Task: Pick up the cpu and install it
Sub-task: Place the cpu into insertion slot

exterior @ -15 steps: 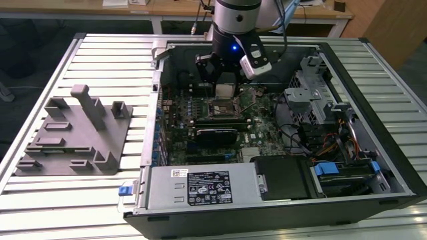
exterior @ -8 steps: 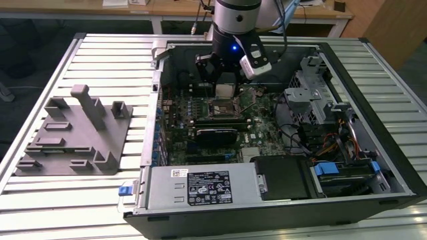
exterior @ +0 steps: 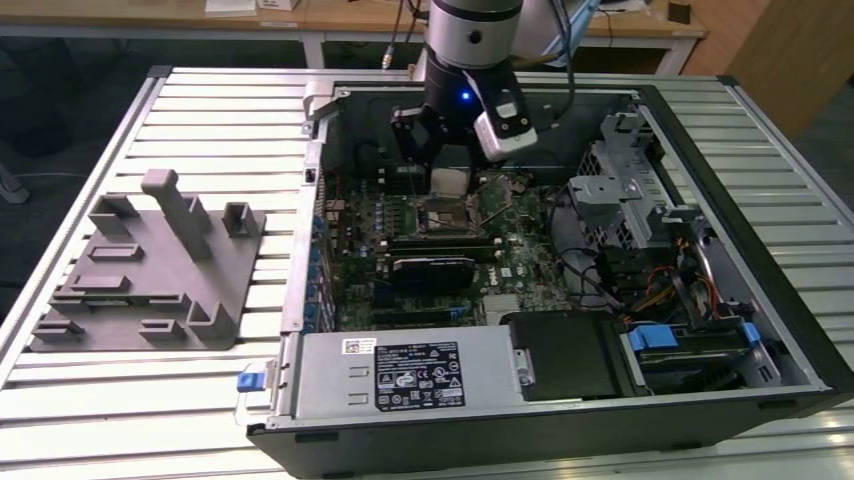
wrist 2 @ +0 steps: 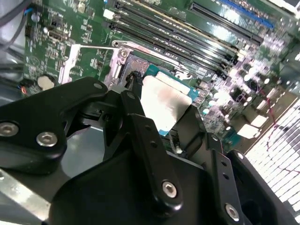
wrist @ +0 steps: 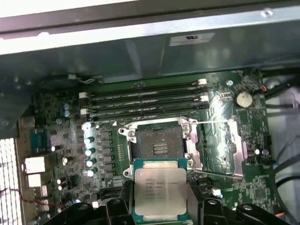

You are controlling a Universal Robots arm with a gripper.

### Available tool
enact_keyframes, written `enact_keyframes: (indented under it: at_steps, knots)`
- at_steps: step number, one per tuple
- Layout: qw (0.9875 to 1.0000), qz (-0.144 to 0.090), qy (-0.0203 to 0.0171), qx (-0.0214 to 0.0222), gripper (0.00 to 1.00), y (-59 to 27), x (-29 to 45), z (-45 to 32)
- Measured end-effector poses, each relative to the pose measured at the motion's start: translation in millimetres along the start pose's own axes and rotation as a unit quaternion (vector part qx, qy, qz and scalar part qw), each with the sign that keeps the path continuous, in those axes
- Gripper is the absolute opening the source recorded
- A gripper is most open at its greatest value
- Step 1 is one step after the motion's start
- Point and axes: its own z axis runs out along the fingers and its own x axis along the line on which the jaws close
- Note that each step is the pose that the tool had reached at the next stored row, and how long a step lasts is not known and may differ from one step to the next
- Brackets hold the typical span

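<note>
The cpu [wrist: 159,190], a flat square chip with a pale silvery top and a green rim, is held level between my gripper's [wrist: 159,208] two black fingers. My gripper is shut on it. The chip hangs above the motherboard, a little to one side of the metal-framed socket [wrist: 157,143], whose metal load plate [wrist: 220,145] is swung open. In the second wrist view the cpu [wrist 2: 164,101] gleams between the fingers [wrist 2: 136,98] over the socket frame. In the exterior view my gripper [exterior: 450,168] reaches down into the open computer case [exterior: 787,300] with the cpu [exterior: 450,181] just above the socket [exterior: 441,213].
Long black memory slots [wrist: 145,98] run beside the socket. A black card [exterior: 434,270], a grey power supply [exterior: 400,370] and a metal drive cage [exterior: 627,190] crowd the case. A grey moulded fixture [exterior: 147,265] lies on the slatted table at the exterior view's left.
</note>
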Motion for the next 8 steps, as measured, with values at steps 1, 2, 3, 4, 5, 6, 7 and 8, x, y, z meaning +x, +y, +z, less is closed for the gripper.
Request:
enact_keyframes:
  at_steps: [1,2,3,4,5,6,7,8]
  knots:
    - [1.0,0.009,-0.0003,-0.0001,0.54,0.0,0.0,0.1]
    - [0.9998,0.018,-0.0005,-0.0003,0.54,0.0,0.0,0.2]
    - [0.9996,0.028,-0.0008,-0.0005,0.54,0.0,0.0,0.2]
    - [0.9993,0.036,-0.001,-0.0006,0.54,0.0,0.0,0.3]
    - [0.999,0.046,-0.0013,-0.0007,0.54,0.0,0.0,0.4]
    - [0.9985,0.054,-0.0015,-0.0008,0.54,0.0,0.0,0.5]
    - [0.998,0.063,-0.0018,-0.001,0.54,0.0,0.0,0.5]
    - [0.9973,0.073,-0.002,-0.0012,0.54,0.0,0.0,0.7]
